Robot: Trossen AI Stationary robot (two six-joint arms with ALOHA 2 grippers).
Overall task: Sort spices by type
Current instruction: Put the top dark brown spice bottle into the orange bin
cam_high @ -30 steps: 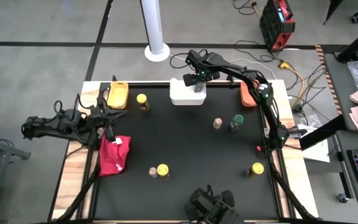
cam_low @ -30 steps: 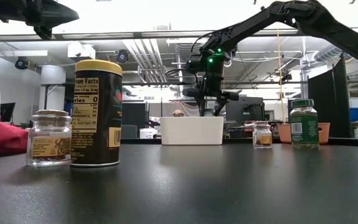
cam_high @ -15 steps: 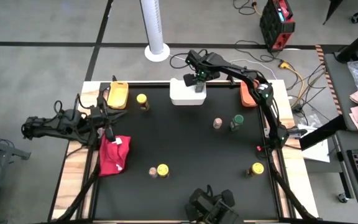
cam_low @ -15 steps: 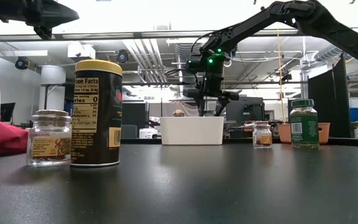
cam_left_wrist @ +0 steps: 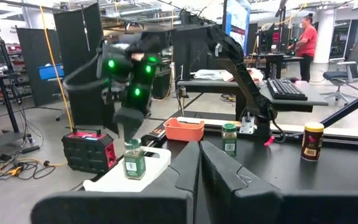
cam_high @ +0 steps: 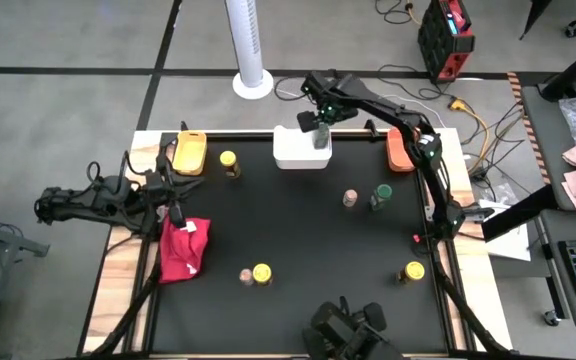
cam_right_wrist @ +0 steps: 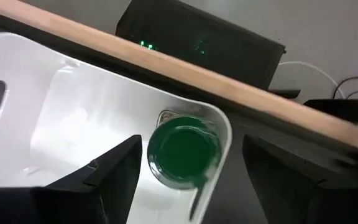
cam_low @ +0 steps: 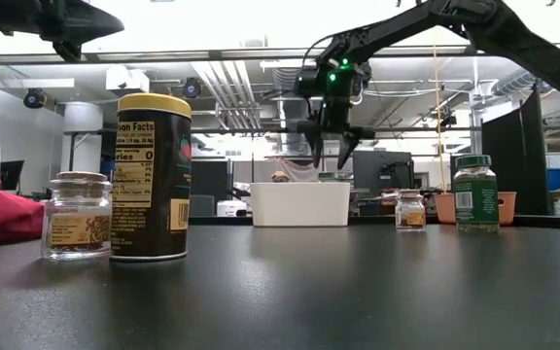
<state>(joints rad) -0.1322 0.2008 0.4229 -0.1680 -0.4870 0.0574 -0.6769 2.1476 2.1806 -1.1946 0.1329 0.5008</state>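
Black tabletop is backing the white tray (cam_high: pixel 293 155); right gripper (cam_low: pixel 330 154) is hanging open directly above the upright green-lidded jar (cam_right_wrist: pixel 183 153) inside it.

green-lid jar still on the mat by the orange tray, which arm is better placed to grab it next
Right. The right gripper hangs open over the white tray, on the green-lid jar's side, while the left gripper sits at the far left edge.

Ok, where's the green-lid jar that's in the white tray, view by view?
High: jar top centre, right corner of the tray.
Low: lid just above the tray wall, right of the tray's centre.
Left wrist: left of centre, on the tray.
Right wrist: centre, lid up.
Shared landmark: the white tray.
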